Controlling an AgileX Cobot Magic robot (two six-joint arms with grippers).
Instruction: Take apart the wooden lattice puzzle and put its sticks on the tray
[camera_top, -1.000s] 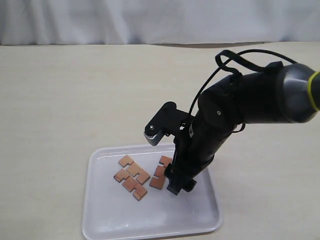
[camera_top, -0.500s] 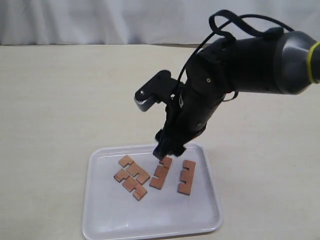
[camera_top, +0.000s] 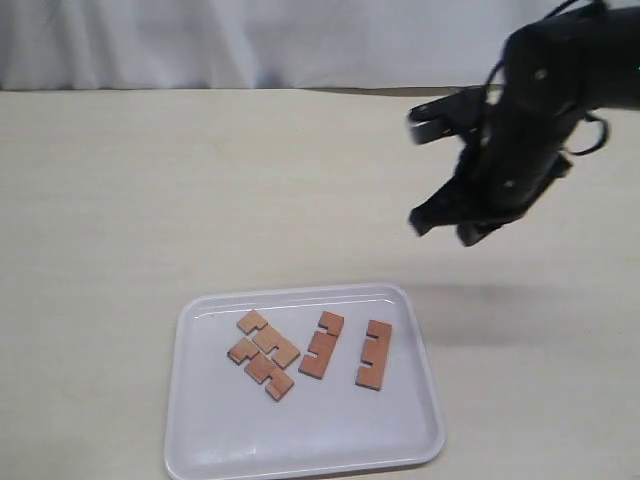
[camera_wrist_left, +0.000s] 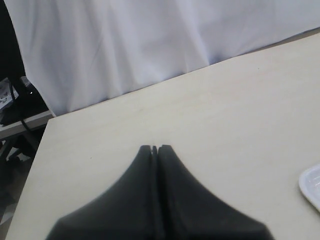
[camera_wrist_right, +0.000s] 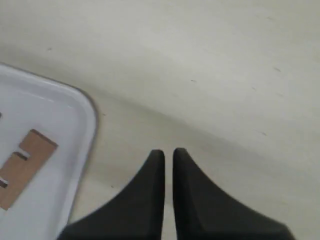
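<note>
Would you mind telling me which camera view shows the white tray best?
The exterior view: the whole tray shows, with the sticks lying on it. The right wrist view catches only one corner with one stick; the left wrist view only a sliver.

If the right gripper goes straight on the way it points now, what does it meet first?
The right gripper would probably meet bare table just outside the tray; depth is unclear.
</note>
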